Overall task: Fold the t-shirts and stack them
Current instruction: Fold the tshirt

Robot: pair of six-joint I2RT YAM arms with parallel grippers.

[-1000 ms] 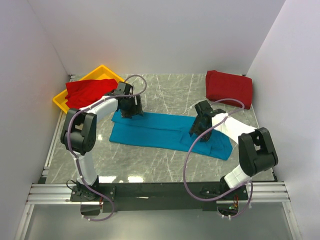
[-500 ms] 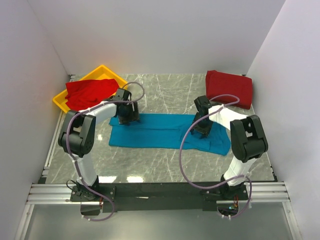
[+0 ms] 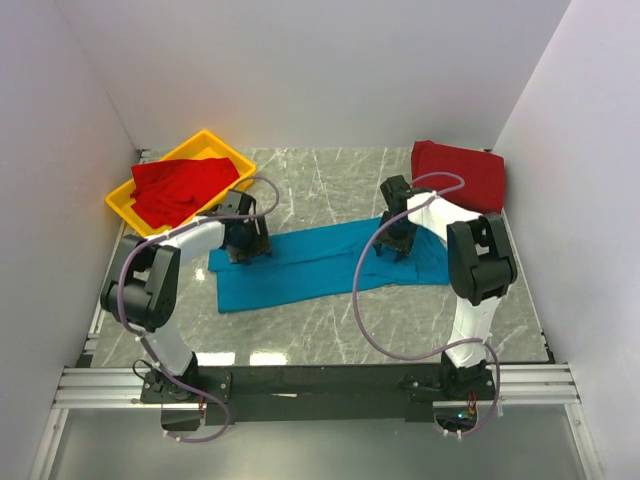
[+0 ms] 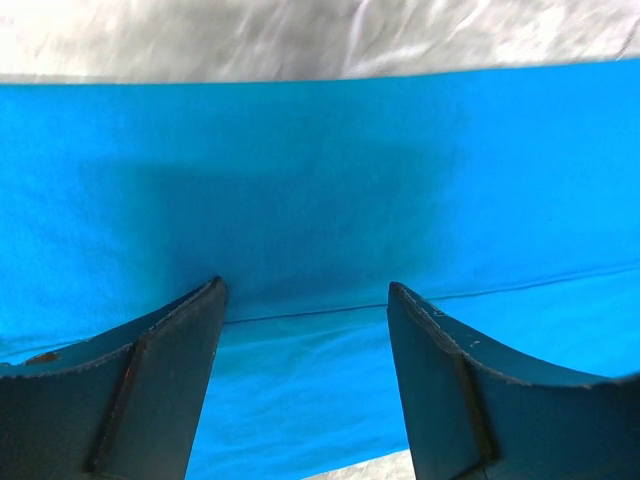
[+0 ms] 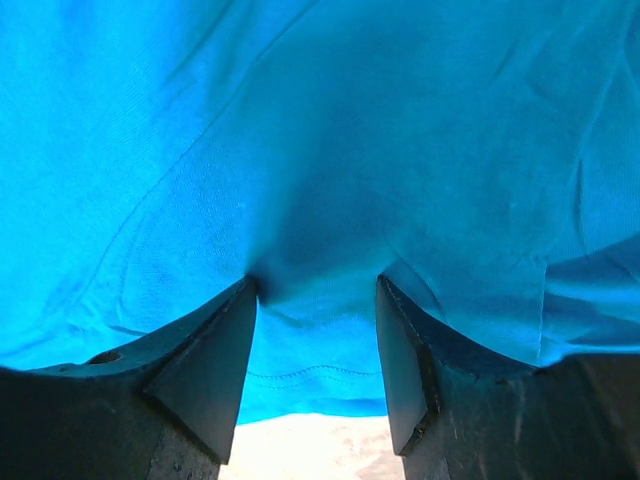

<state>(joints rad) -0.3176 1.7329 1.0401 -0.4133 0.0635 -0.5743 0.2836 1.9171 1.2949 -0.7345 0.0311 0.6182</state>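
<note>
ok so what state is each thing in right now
teal shirt: laid on the table, folded lengthwise
left hand: open, pressing on the teal shirt
right hand: open, cloth puckered between its tips
left red shirt: crumpled in the yellow tray
right red shirt: folded, far right corner
</note>
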